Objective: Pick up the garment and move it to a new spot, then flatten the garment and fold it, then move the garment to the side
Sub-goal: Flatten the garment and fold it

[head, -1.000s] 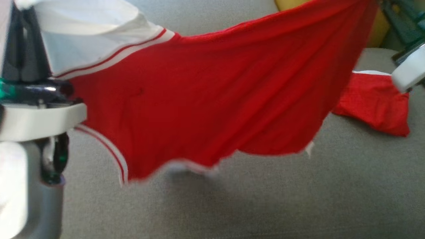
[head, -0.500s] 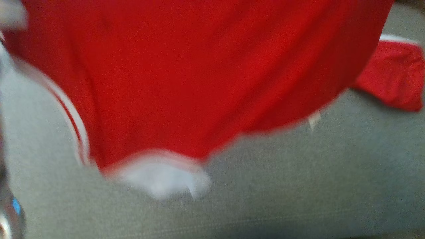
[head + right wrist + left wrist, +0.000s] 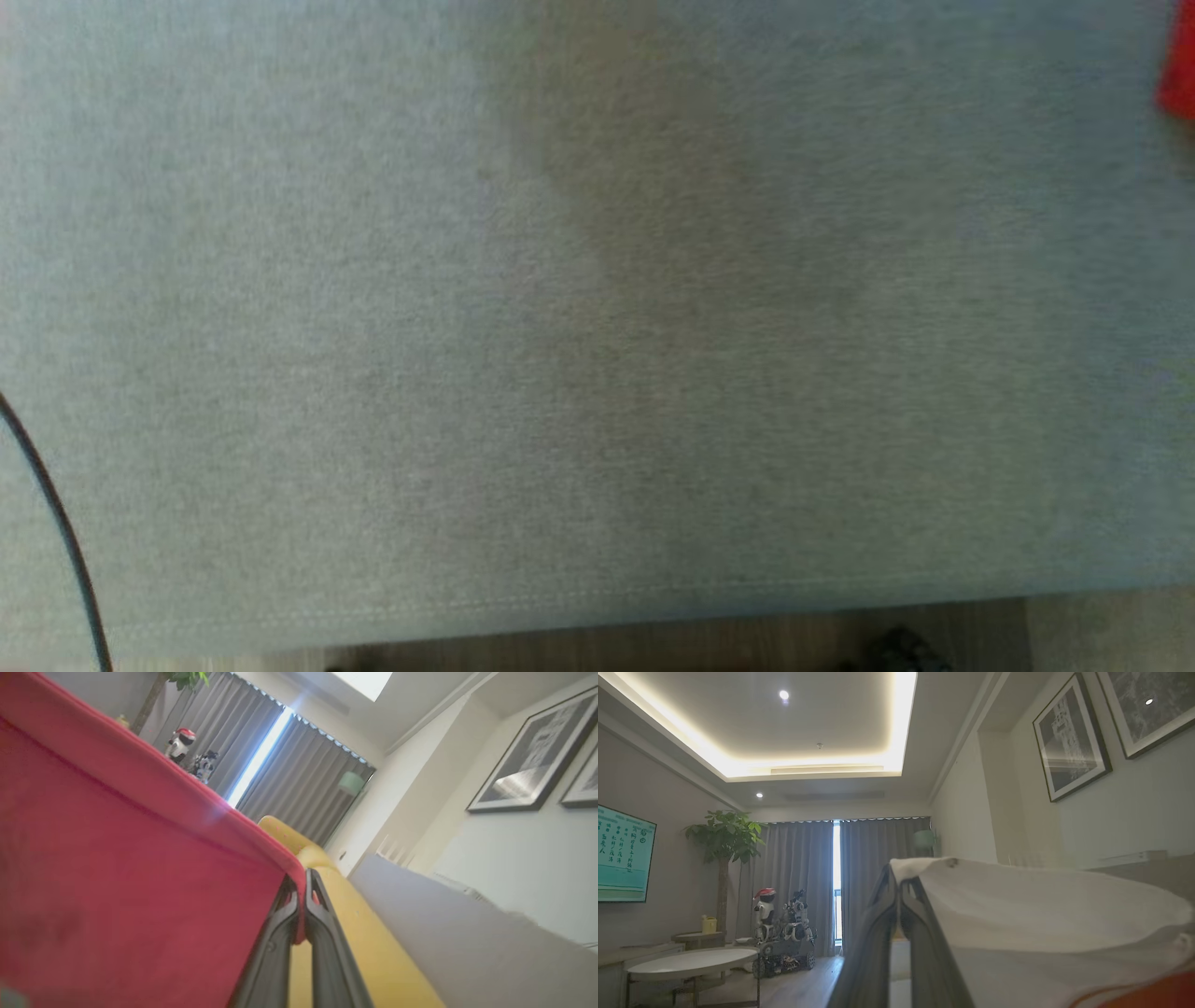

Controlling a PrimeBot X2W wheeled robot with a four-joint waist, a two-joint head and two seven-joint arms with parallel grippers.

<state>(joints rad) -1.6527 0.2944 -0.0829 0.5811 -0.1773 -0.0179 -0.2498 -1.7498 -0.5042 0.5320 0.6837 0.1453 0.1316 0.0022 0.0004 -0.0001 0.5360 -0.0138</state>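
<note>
Change since a second ago: the head camera has tipped down. The red cloth that stretched across that view between both arms has passed out of its top. It now looks at the grey sofa seat [image 3: 597,327], down to the stitched front edge and a strip of floor [image 3: 653,635].
Red sliver [image 3: 1178,65]: at the top right corner of the head view. Too little shows to tell which piece of cloth it is.
Garment [image 3: 117,858]: off the seat, hanging between the two claws. Its red body fills the left of the right wrist view, and its white part [image 3: 1041,905] billows to the right of the fingers in the left wrist view.
Left gripper [image 3: 900,882]: fingers pressed together, pinching the white fabric's edge at their tips.
Right gripper [image 3: 300,879]: fingers closed tight on the garment's red hem, which wraps over the tips.
Arm pose: both wrists aim outward and upward. The left looks across the room toward the curtains and ceiling. The right is tilted, looking along the yellow cushion [image 3: 355,933] and the grey sofa back [image 3: 444,914] to the wall.
Step in hand: most likely the first one, with the garment lifted and being carried to its new spot.
Next move: probably lowering both arms together over the seat with the held edge taut, so the cloth lands spread out. Only after that should the claws let go and flattening begin.
</note>
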